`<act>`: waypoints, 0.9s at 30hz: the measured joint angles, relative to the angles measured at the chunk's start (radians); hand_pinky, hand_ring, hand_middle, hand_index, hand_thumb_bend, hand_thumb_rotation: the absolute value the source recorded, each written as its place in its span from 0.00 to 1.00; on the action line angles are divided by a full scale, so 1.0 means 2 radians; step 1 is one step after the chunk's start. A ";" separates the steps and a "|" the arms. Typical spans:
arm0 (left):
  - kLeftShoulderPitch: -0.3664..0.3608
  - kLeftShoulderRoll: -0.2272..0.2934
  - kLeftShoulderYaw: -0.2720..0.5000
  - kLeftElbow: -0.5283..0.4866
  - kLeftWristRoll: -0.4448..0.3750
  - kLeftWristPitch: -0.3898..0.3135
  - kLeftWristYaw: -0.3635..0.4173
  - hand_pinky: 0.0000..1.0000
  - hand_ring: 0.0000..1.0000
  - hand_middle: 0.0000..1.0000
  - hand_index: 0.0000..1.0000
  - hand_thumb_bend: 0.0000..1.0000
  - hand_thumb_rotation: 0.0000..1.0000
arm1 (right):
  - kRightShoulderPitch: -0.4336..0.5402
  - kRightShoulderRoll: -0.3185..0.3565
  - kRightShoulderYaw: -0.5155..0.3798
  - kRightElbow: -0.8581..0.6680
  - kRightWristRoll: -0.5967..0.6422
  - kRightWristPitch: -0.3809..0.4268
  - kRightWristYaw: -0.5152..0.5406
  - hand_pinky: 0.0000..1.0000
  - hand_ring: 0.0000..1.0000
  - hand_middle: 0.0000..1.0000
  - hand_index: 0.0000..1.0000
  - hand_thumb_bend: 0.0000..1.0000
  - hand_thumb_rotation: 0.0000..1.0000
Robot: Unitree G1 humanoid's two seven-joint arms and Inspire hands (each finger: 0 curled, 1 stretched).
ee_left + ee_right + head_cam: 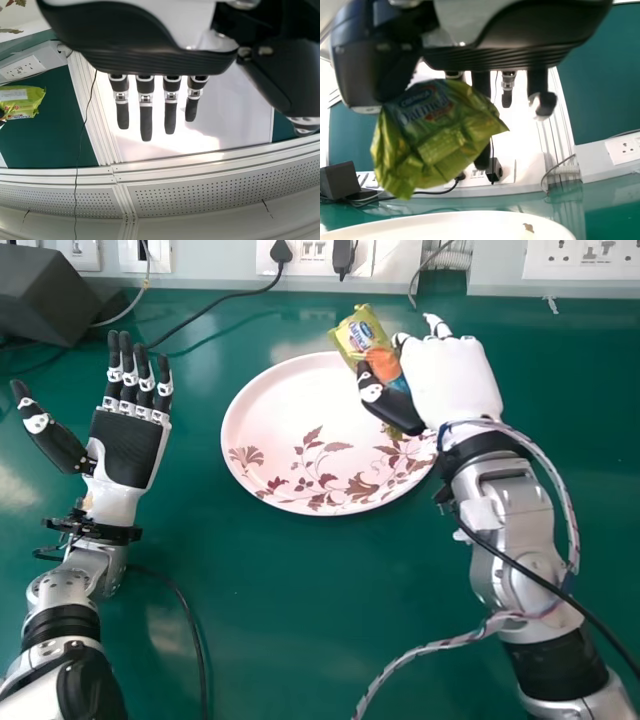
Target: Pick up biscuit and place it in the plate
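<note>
In the head view my right hand (450,375) is over the plate's right edge, its thumb and fingers pinching the green biscuit packet (357,332). The pink plate (270,425) with brown leaf prints lies below and to the left of that hand. The right wrist view has the crinkled packet (435,140) between thumb and fingers of my right hand (485,85), above the plate's rim (470,220). My left hand (130,445) is left of the plate, palm up, fingers straight and empty; in the left wrist view the same hand (145,115) has its fingers extended.
A dark box (45,292) stands at the back left of the green table (300,610). Black cables (225,300) run across the back towards wall sockets (325,255). Another cable (190,620) lies beside the left forearm.
</note>
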 measured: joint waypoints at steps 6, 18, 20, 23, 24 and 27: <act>0.000 0.000 0.000 0.000 0.000 0.001 0.000 0.86 0.79 0.88 0.97 0.97 0.70 | -0.004 -0.007 0.007 0.024 0.017 -0.001 -0.020 0.00 0.00 0.10 0.49 0.50 0.05; -0.001 0.000 -0.001 0.000 0.000 0.000 0.000 0.87 0.80 0.88 0.97 0.97 0.73 | -0.023 -0.026 0.027 0.059 0.052 -0.006 -0.028 0.00 0.00 0.11 0.49 0.50 0.05; -0.001 0.000 -0.001 0.001 0.000 0.000 0.000 0.87 0.80 0.88 0.97 0.96 0.72 | -0.026 -0.029 0.034 0.064 0.053 -0.006 -0.027 0.00 0.00 0.11 0.49 0.50 0.05; -0.001 0.000 -0.001 0.001 0.000 0.000 0.000 0.87 0.80 0.87 0.97 0.97 0.72 | -0.029 -0.034 0.039 0.073 0.057 -0.006 -0.026 0.00 0.00 0.11 0.49 0.50 0.05; -0.001 0.000 -0.001 0.001 0.000 0.000 0.000 0.87 0.80 0.87 0.97 0.97 0.73 | -0.030 -0.036 0.040 0.076 0.059 -0.006 -0.026 0.00 0.00 0.11 0.49 0.50 0.05; 0.000 0.000 -0.001 -0.002 0.000 0.000 0.000 0.87 0.80 0.87 0.98 0.98 0.74 | -0.034 -0.040 0.045 0.082 0.063 -0.007 -0.025 0.00 0.00 0.11 0.49 0.50 0.05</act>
